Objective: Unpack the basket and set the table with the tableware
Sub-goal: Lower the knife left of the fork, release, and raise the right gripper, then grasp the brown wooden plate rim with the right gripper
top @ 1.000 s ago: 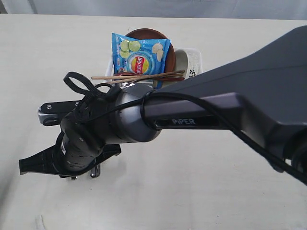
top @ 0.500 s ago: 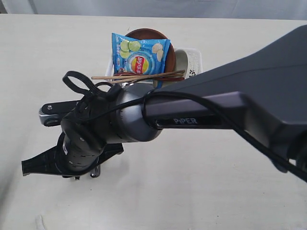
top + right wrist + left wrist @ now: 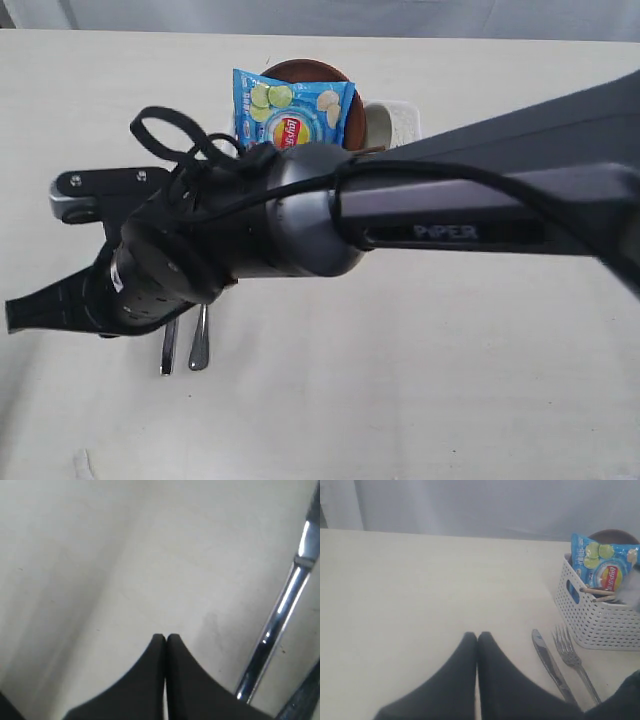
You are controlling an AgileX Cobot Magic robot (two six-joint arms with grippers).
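My right claw [image 3: 166,637], pinched shut and empty over the counter [image 3: 75,555], should rise clear of the knife [image 3: 550,662] and fork [image 3: 572,655] beside the basket [image 3: 600,625], then open for the chopsticks [image 3: 595,591] in it.

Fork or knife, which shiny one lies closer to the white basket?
The fork, the one with prongs; the smooth-bladed knife lies beyond it from the basket.

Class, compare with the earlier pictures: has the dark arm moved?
Yes. Against the still cutlery on the table, the arm has shifted left and toward the basket, baring more of the handles.
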